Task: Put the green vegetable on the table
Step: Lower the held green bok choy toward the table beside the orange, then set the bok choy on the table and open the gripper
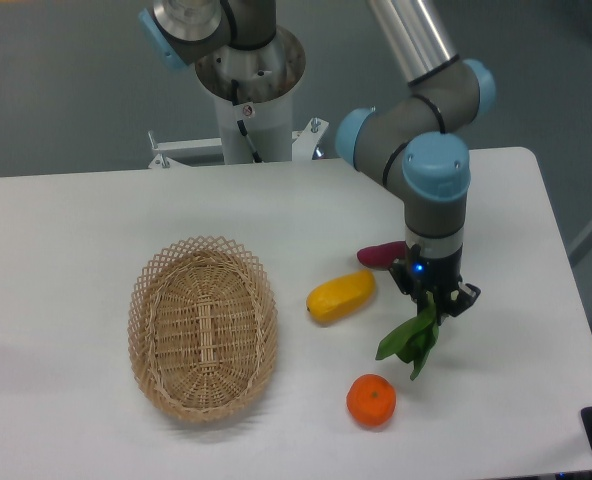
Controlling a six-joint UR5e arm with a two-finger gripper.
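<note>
Pinching the leafy dark green vegetable (411,340), the pincer (434,303) hangs above the white flat surface (506,360); release is pending.

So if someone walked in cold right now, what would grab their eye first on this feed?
Probably the tool, right of centre, shut on the green vegetable, whose leaves dangle low over the white table. Next would be the big oval wicker basket on the left, with nothing in it. The bright orange fruit near the front edge and the yellow fruit mid-table also stand out.
</note>
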